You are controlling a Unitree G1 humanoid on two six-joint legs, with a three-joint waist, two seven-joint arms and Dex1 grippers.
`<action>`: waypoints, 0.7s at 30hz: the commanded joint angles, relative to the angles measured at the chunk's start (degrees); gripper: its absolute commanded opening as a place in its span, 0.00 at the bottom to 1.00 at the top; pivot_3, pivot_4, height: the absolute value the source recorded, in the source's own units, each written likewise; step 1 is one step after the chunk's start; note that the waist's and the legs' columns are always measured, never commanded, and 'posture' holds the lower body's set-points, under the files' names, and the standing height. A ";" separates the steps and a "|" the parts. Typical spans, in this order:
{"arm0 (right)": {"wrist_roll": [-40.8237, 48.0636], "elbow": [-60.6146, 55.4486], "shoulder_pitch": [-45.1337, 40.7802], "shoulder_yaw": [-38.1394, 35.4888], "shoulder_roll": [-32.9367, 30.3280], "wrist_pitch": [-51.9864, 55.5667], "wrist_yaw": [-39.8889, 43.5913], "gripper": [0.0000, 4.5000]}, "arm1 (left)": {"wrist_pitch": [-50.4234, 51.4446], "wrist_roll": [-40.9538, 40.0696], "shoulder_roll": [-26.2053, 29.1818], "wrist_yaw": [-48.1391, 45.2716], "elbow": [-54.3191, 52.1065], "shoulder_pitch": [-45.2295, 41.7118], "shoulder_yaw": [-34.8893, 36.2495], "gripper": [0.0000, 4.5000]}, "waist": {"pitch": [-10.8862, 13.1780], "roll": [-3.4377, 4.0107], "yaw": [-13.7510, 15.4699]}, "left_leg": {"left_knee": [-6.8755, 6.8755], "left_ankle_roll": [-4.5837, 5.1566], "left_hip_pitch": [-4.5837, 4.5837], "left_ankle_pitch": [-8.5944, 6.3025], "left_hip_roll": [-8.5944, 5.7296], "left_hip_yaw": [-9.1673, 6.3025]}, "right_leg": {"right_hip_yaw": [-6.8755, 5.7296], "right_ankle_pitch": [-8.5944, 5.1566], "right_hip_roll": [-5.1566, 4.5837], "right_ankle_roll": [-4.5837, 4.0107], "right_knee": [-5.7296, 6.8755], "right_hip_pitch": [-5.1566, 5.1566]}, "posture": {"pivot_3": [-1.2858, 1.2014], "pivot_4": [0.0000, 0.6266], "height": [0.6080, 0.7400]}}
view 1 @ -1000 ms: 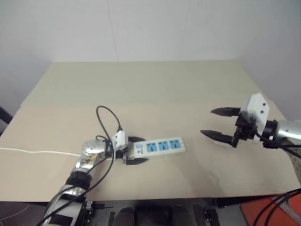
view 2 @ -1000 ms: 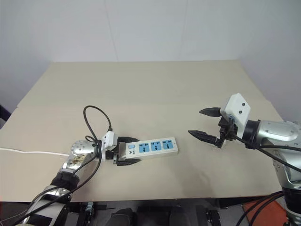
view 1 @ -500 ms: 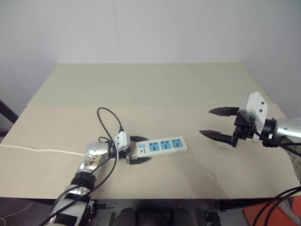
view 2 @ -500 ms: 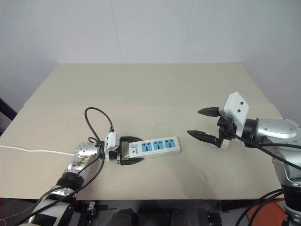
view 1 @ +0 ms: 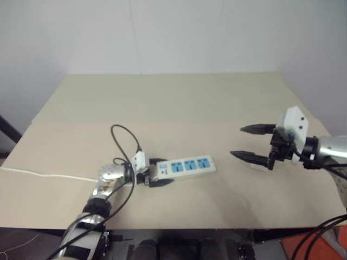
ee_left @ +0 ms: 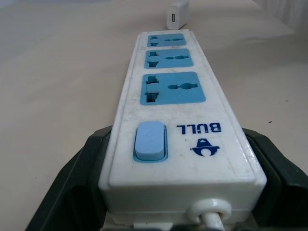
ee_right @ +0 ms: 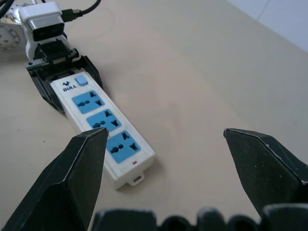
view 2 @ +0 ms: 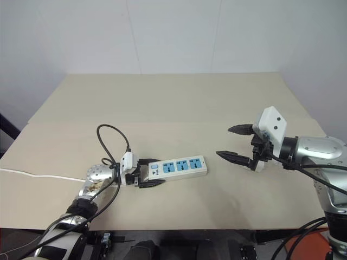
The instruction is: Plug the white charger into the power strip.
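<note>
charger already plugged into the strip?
No: all three blue sockets on the power strip are empty, and the white charger sits on the table beyond its far end.

Beige table [view 1: 179, 97], white wall [view 1: 162, 32]

Left end effector [ee_left: 180, 192] clamped on the switch end of the strip [ee_left: 175, 120], fingers [ee_left: 72, 187] flanking both sides. Three blue sockets run away from camera. Charger [ee_left: 176, 14] upright on desk [ee_left: 57, 72] just past far end.
</note>
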 commanded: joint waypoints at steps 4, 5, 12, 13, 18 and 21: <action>-2.33 1.76 -4.10 2.64 -5.63 2.89 1.45 1.00 | 2.53 0.52 -0.44 -4.35 -1.17 -0.05 -3.00 0.74 | 0.00 0.00 -0.06 | -0.02 0.01 -0.05 -0.01 0.01 0.00 | -0.01 -0.01 0.01 0.01 -0.07 -0.03 | 0.52 0.24 1.00; -3.41 2.18 -4.97 4.12 -6.59 3.81 1.23 1.00 | 2.68 0.49 -0.54 -4.48 -1.33 -0.14 -3.05 0.74 | 0.01 -0.01 -0.08 | -0.02 0.02 -0.07 -0.01 0.01 -0.01 | -0.02 -0.01 0.01 0.01 -0.11 -0.04 | 0.52 0.24 1.00; -15.64 5.91 -14.70 20.60 -12.96 10.98 2.89 1.00 | 2.28 1.29 -0.40 -5.40 -1.27 -0.24 -4.03 0.74 | 0.00 0.00 -0.16 | -0.04 0.06 -0.27 -0.03 0.01 -0.02 | -0.05 0.00 0.00 0.02 -0.35 -0.15 | 0.52 0.24 1.00; -16.85 6.89 -16.11 22.50 -13.08 11.50 3.78 1.00 | 2.23 1.43 -0.25 -5.52 -1.39 -0.16 -4.19 0.74 | 0.00 0.01 -0.13 | -0.05 0.07 -0.30 -0.04 0.02 -0.04 | -0.07 0.00 0.00 0.03 -0.41 -0.17 | 0.52 0.24 1.00; -23.38 13.11 -22.83 30.99 -12.12 10.49 9.90 1.00 | 2.66 1.60 0.60 -6.32 -2.89 0.77 -5.04 0.74 | -0.01 0.02 -0.29 | -0.03 0.20 -0.56 -0.11 0.01 -0.01 | -0.07 0.03 -0.01 0.09 -0.56 -0.40 | 0.52 0.24 1.00; -27.66 17.43 -25.90 35.35 -11.09 7.33 13.36 1.00 | 2.86 1.58 0.68 -6.00 -3.50 1.10 -5.17 0.74 | -0.01 0.02 -0.31 | -0.05 0.26 -0.64 -0.15 0.01 0.01 | -0.06 0.03 -0.01 0.09 -0.56 -0.54 | 0.52 0.24 1.00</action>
